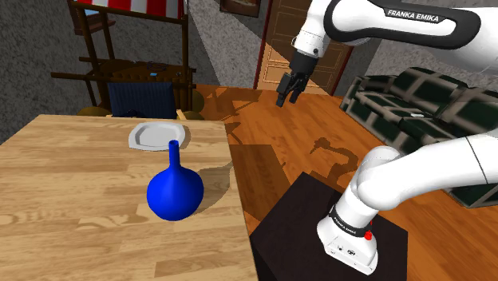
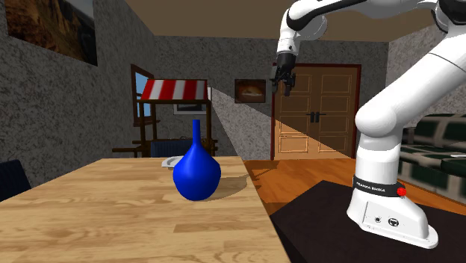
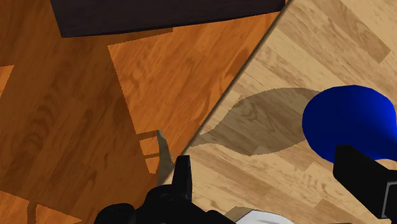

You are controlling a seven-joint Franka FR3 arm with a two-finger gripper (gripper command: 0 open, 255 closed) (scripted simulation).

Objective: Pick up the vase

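A glossy blue vase with a round belly and a thin neck stands upright on the light wooden table, close to the table's edge on the shoulder view's right. The same vase shows in the second exterior view. My black gripper hangs high in the air beyond the table edge, over the floor, well above and away from the vase. Its fingers stand apart, with nothing between them. In the wrist view the vase's belly lies just ahead of one fingertip, far below it.
A white plate lies on the table behind the vase. A dark blue chair stands at the table's far side. The black stand sits beside the table. A green sofa and a wooden door lie beyond.
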